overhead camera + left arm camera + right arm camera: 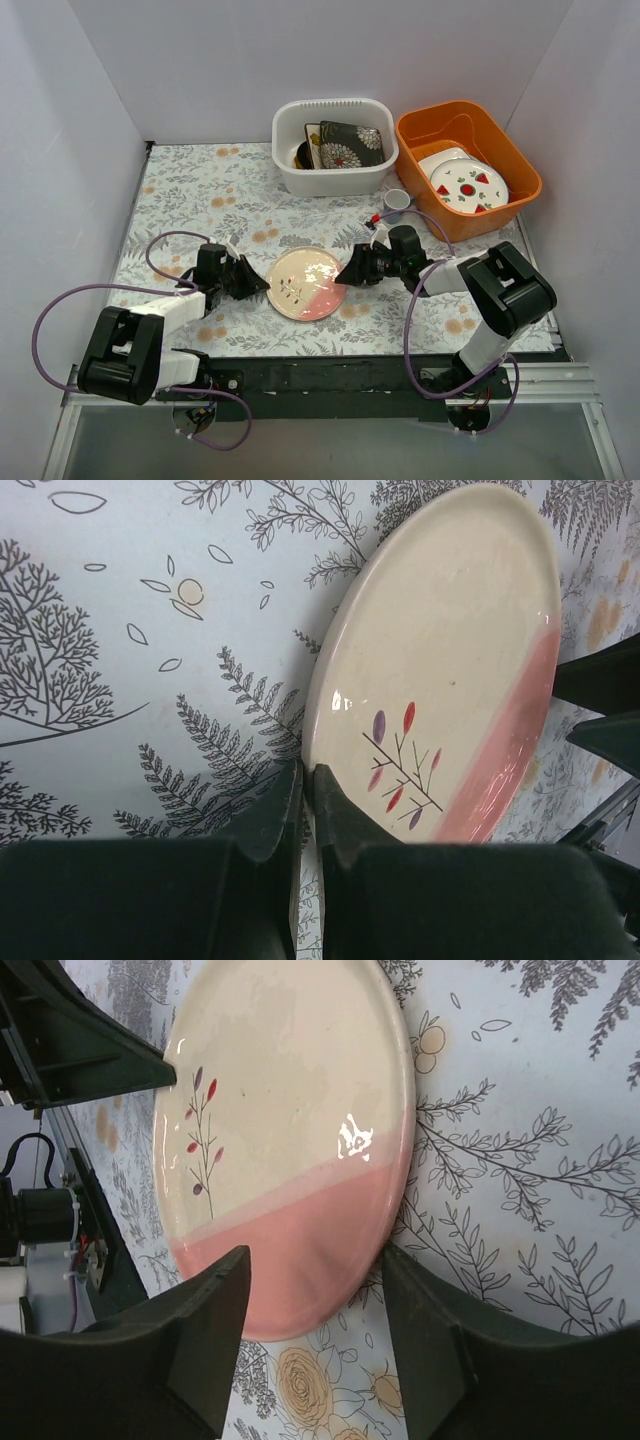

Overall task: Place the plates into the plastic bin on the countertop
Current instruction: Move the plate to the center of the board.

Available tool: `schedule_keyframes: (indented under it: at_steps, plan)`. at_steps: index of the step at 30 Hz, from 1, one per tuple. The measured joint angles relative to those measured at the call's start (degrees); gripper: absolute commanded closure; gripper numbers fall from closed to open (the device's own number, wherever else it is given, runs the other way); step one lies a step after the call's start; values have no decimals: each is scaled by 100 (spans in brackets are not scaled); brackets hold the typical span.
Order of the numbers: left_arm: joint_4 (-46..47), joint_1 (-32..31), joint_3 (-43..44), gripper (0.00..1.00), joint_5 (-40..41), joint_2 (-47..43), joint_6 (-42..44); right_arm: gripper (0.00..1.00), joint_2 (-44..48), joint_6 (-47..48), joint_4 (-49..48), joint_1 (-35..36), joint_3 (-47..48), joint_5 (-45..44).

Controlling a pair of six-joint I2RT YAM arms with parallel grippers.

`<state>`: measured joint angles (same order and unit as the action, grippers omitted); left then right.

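A round plate, cream with a pink band and a small twig motif [308, 284], lies on the fern-printed countertop [200, 190] between my two grippers. My left gripper [262, 286] is at its left rim. In the left wrist view the gripper [305, 775] is closed to a thin slit on the rim of the plate [450, 650]. My right gripper [346, 274] is at its right edge. In the right wrist view it [315, 1260] is open, straddling the plate's [290, 1110] pink edge. The white plastic bin [385, 165] at the back holds a black flowered square plate [352, 145] and others.
An orange tub [520, 165] to the right of the bin holds white plates with red fruit marks [468, 185]. A small white cup [397, 200] stands in front of the two tubs. White walls enclose the table on three sides.
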<state>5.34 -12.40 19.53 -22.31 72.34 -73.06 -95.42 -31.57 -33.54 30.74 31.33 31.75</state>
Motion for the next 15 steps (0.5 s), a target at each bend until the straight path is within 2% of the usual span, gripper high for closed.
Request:
schedule_keyframes:
  at_steps: [1, 6, 7, 8, 9, 12, 13, 15]
  plan:
    - [20, -17, -9, 100, -11, 0, 0, 53, -42, -17, -42, 0, 0, 20]
    - [57, -20, -11, 100, -20, 24, -9, 74, -214, -103, -129, -114, -26, 9]
    - [61, -22, -11, 100, -17, 24, -20, 83, -236, -116, -136, -122, -28, -2]
    - [63, -22, -11, 100, -15, 24, -24, 86, -258, -127, -138, -142, -33, -20]
    - [68, -28, -11, 92, -11, 24, -31, 89, -269, -125, -136, -151, -37, -24]
    - [68, -44, -11, 77, 20, 15, -33, 94, -295, -240, -133, -177, -44, -31]
    - [70, -57, -11, 68, 31, 15, -39, 96, -295, -269, -133, -177, -44, -39]
    - [83, -90, -9, 66, 7, -13, -68, 97, -297, -302, -127, -177, -44, -52]
